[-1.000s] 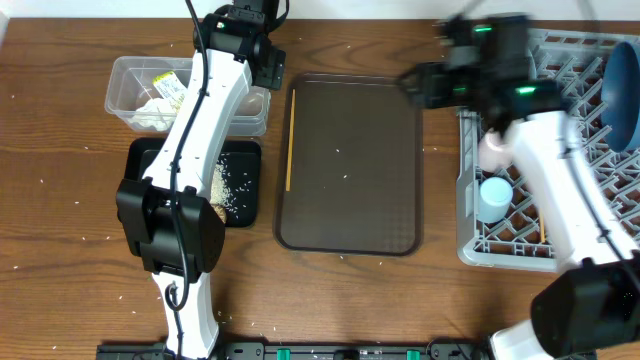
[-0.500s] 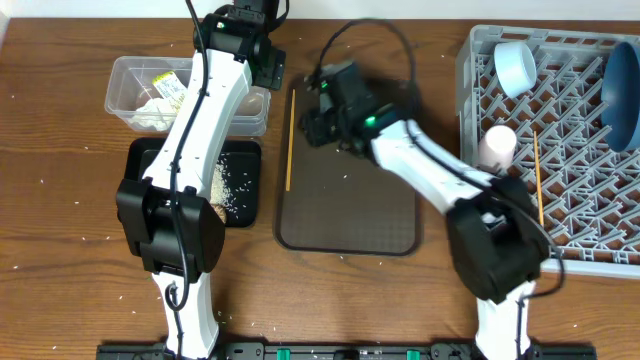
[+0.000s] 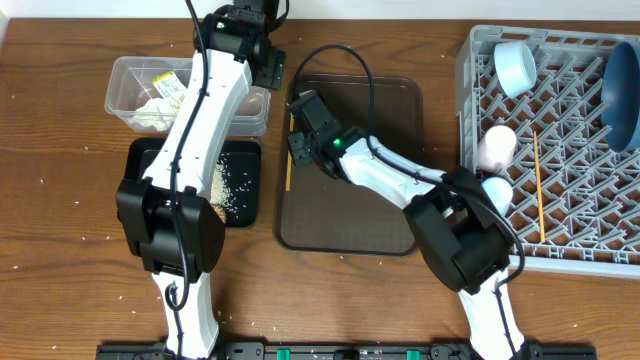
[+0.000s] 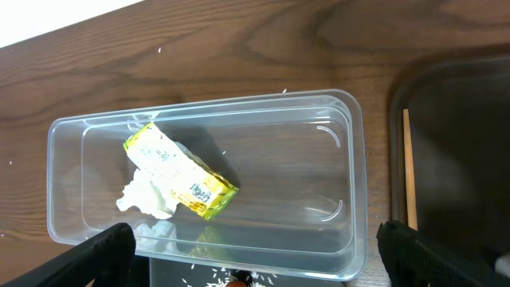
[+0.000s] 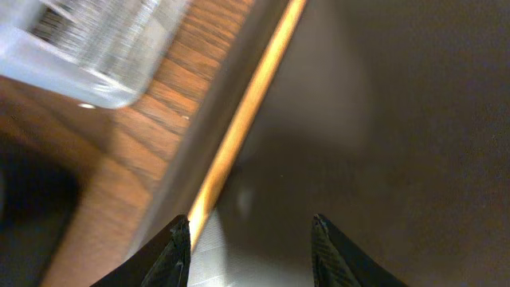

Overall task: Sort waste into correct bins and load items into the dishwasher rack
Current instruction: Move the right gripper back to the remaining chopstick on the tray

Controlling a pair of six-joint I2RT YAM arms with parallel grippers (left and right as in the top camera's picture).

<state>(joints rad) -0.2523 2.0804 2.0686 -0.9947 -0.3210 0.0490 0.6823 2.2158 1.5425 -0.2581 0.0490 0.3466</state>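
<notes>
My right gripper [image 3: 298, 140] [image 5: 251, 239] hangs open low over the left edge of the brown serving tray [image 3: 350, 200]. A wooden chopstick [image 3: 288, 175] [image 5: 247, 112] lies between its fingertips, close to the left one, ungripped. My left gripper [image 3: 262, 68] stands wide open above the clear tub [image 3: 130, 85] [image 4: 335, 159], which holds the yellow-green wrapper [image 4: 179, 171] and white tissue [image 4: 147, 195]. The black tray [image 3: 245, 150] holds rice [image 3: 228, 185]. In the grey rack [image 3: 463, 95] sit a pink cup [image 3: 493, 147], a light-blue cup [image 3: 495, 190], a small bowl [image 3: 517, 65], a blue dish [image 3: 622, 95] and a second chopstick [image 3: 537, 180].
The tub's corner [image 5: 88, 48] lies just beyond the tray rim from my right gripper. Stray rice grains dot the wooden table [image 3: 60, 230]. The left arm reaches up along the black tray and tub.
My right arm has swung from the rack across the brown tray to its left edge, over the chopstick, with its jaws a little narrower. The left arm has not moved.
</notes>
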